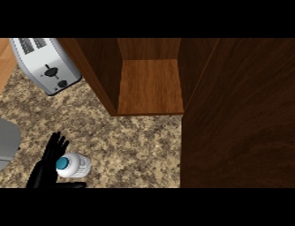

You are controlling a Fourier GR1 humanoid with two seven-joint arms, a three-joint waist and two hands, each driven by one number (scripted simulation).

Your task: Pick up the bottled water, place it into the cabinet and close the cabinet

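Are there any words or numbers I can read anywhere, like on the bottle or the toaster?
No readable text anywhere.
Bottled water: only its teal cap and white body show, no label.
Toaster: dark knobs, any markings too small to read.
Cabinet: plain wood.

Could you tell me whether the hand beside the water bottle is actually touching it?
Cannot tell. In the head view the hand overlaps the left side of the water bottle, so no gap shows, but looking straight down does not settle whether they touch.
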